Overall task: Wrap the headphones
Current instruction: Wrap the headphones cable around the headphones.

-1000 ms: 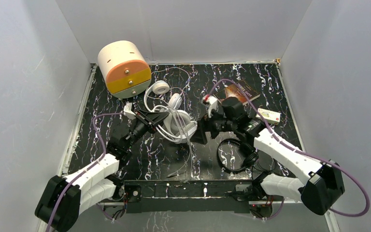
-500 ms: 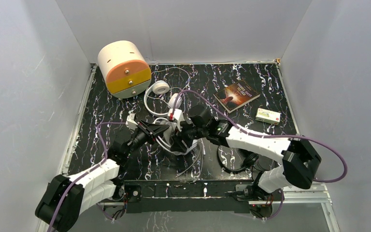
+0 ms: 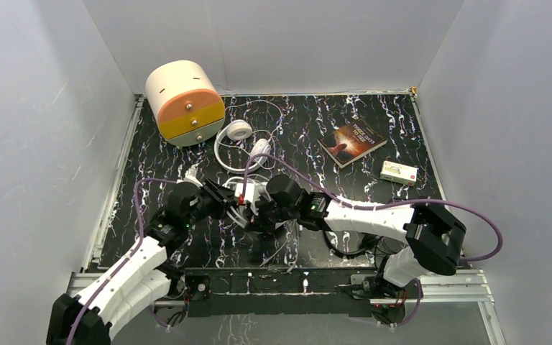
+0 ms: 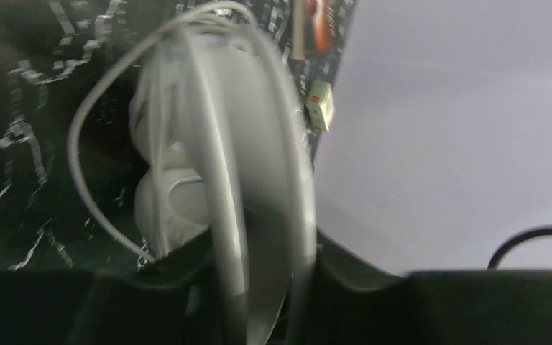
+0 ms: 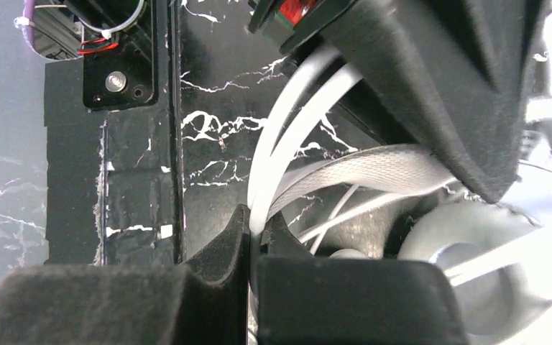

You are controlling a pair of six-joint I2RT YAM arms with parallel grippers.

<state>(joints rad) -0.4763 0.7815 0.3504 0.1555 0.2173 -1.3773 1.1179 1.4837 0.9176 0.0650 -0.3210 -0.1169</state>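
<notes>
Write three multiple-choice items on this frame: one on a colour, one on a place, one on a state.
1. What colours are the top two drawer fronts of the round drawer unit? A. blue and green. B. both black. C. orange and yellow.
2. Where does the book lie? A. between the arm bases. B. right of centre toward the back, near the small box. C. under the left arm.
3. What is the right end effector doing? A. pinching a white cord. B. hanging open over the book. C. gripping the small box.
Answers: C, the top view shows orange above yellow; B, the book lies there with the box to its right; A, the right wrist view shows the cord clamped in it.
</notes>
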